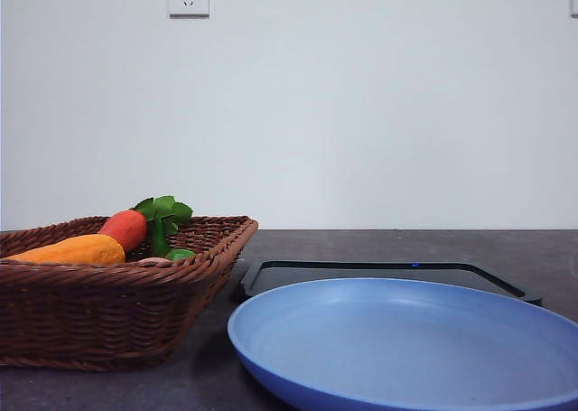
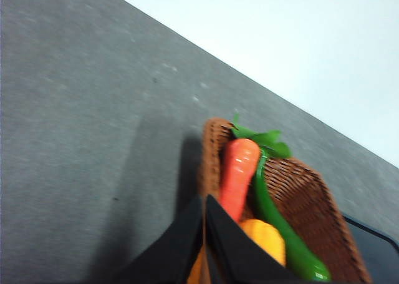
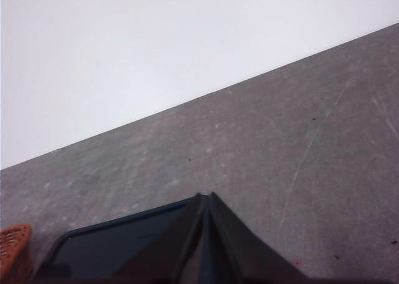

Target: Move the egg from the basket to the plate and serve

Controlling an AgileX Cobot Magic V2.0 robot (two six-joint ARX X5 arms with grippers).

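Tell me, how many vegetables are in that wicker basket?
3 that I can see: an orange-red carrot, a yellow-orange one beside it, and a long green one along the basket wall. Smaller things may be hidden beneath.

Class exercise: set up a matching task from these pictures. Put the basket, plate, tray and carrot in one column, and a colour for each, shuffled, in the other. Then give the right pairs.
Things:
1. basket
2. plate
3. tray
4. carrot

Colours:
A. black
B. orange-red
C. dark brown
D. light blue

Pairs: 1-C, 2-D, 3-A, 4-B
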